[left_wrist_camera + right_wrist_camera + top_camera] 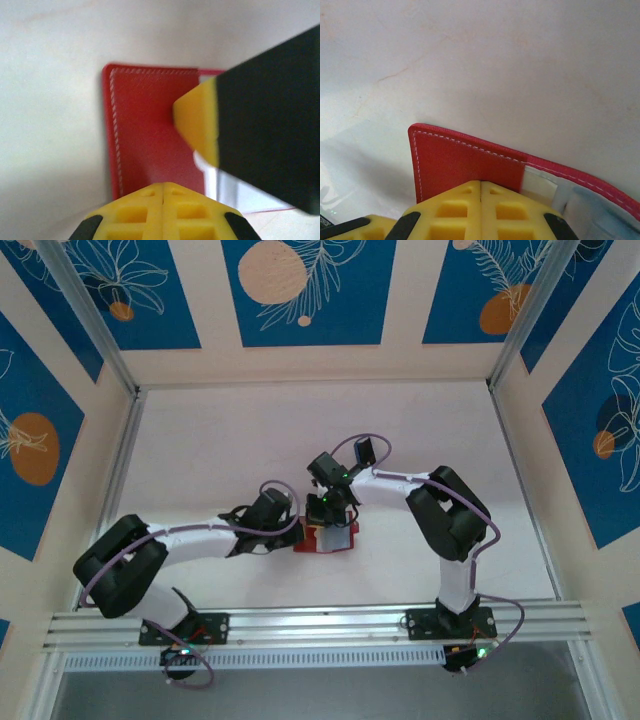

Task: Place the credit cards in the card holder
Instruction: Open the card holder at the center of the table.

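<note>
Card holder (150,130) open on the table (520,60) under me
Left gripper (164,192), right gripper (481,187) both pressed together, pinching nothing; I'd pin it lightly; keep its pockets (587,207) clear.

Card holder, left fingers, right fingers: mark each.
card holder (150,125), left wrist view, red stitched panel
left fingers (149,197), left wrist view, one yellow tip
right fingers (466,192), right wrist view, one yellow tip

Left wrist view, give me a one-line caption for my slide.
Shut left pincer over the red card holder on a pale table, right pincer close alongside.
</note>
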